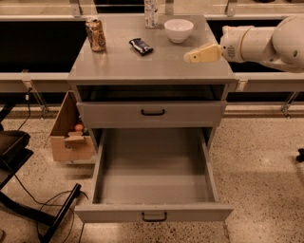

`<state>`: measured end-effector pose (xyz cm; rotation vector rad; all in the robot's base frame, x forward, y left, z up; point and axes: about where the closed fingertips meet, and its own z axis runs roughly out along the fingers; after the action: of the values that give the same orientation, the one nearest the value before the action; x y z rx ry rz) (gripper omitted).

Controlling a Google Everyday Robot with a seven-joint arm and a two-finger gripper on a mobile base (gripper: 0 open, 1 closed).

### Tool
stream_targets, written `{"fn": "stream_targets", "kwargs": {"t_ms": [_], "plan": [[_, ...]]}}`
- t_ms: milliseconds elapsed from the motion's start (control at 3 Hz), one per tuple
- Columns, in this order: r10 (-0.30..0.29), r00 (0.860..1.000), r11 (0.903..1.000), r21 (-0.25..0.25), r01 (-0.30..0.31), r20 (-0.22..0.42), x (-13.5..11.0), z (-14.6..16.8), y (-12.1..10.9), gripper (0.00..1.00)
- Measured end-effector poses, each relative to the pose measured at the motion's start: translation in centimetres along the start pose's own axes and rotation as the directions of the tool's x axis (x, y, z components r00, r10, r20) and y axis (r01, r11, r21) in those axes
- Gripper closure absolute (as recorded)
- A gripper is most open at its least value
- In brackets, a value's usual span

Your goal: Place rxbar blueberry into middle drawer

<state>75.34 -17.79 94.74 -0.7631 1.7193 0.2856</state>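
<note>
Reaching calls for the bowl ahead

The middle drawer (154, 216) stands open well below the pincer (188, 57), which hovers over the desk (142, 71); spread or pressed together, I cannot tell. The rxbar blueberry (141, 46) lies beyond its tip, slightly farther back, its long axis slanted.

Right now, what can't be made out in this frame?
Camera view:
The bottle: top cut off by the upper edge.
The rxbar blueberry: wrapper print too small to read.
The arm behind the gripper, which hovers over the cabinet top at its right side: cut off by the right edge.
The slot above the upper drawer: too dark inside.
</note>
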Motion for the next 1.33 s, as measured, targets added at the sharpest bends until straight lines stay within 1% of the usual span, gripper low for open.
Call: {"fn": "stream_targets", "kwargs": {"t_ms": [333,667,1000,1333], "plan": [[0.012,1.0,0.9999,-0.011,-0.012,-0.003,-1.9,3.6,-1.6,0.0],[0.055,0.993,0.9948,-0.08,-0.063,-0.107,-1.0,10.9,-1.8,0.0],[0.062,0.992,0.9955,-0.064,-0.069,-0.113,-3.3,13.0,-2.8,0.0],[0.038,0.994,0.9993,0.003,-0.038,-0.099,-7.4,13.4,-3.9,0.0]]}}
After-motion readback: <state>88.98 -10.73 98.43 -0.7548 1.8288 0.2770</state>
